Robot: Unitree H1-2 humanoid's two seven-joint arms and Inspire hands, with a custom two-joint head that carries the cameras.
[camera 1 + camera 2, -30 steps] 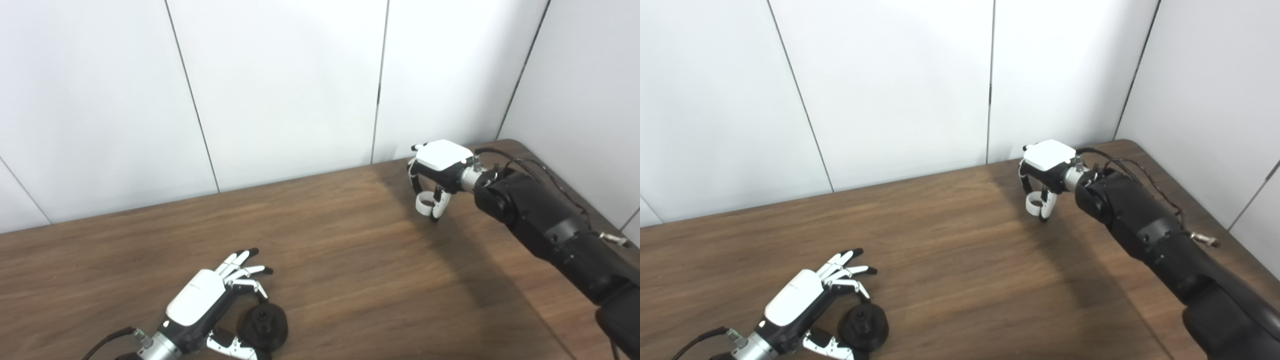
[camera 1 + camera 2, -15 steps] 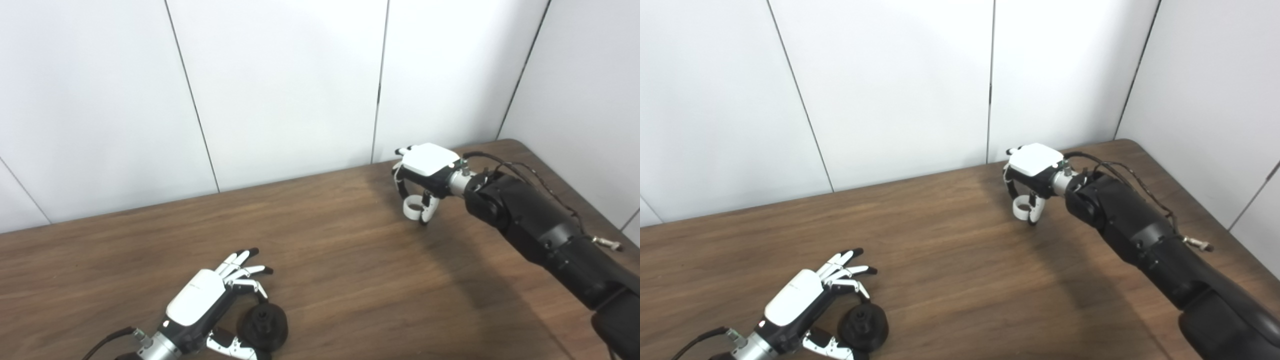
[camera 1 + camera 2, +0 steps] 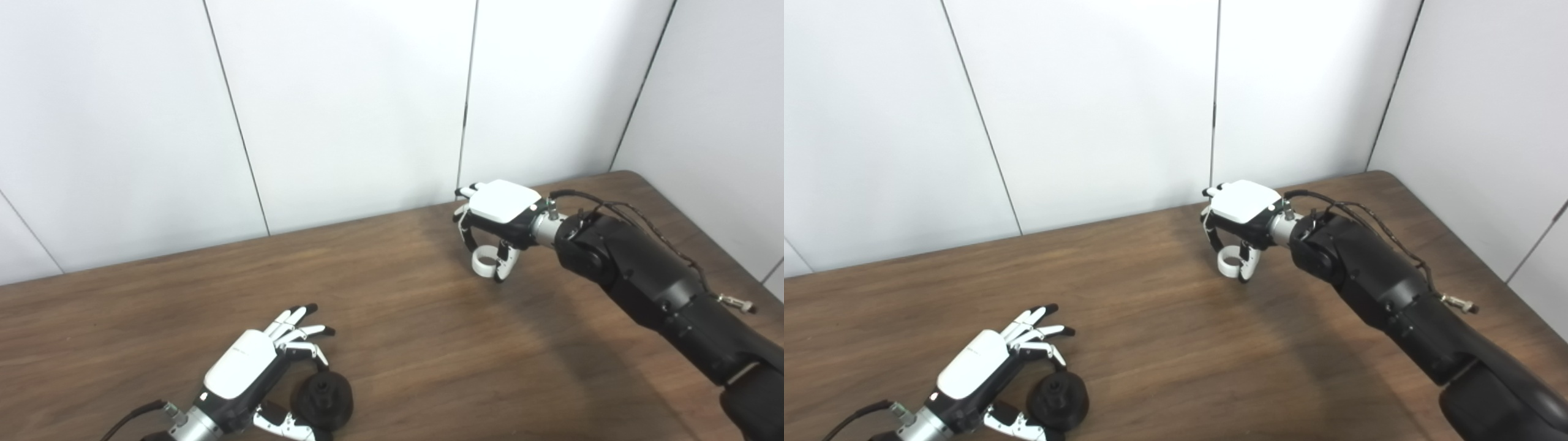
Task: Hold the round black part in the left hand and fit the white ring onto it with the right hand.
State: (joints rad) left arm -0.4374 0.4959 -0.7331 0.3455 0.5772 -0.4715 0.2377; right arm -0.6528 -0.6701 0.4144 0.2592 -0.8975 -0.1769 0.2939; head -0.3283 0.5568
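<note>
While the left eye view looks down on the brown wooden tabletop [image 3: 429,343], the left hand [image 3: 245,375] lies low at the near left, palm down, its fingers [image 3: 299,334] spread and curled loosely around the round black part [image 3: 321,399]; the part sits flat on the wood between fingers and thumb, and whether they actually press on it I cannot tell. Far across, near the white wall panels [image 3: 343,110], the right hand [image 3: 499,214] hangs above the wood with its back turned up, pinching the white ring [image 3: 484,262] between its fingers and thumb, the ring's opening facing up. The black right forearm [image 3: 649,282] runs off toward the lower right corner. From the right eye view the same layout shows a little shifted: the left hand [image 3: 971,367] cups the round black part [image 3: 1058,398] at the bottom left, the right hand [image 3: 1240,211] grips the white ring [image 3: 1229,262] clear of the tabletop [image 3: 1164,343], well apart from the black part.
</note>
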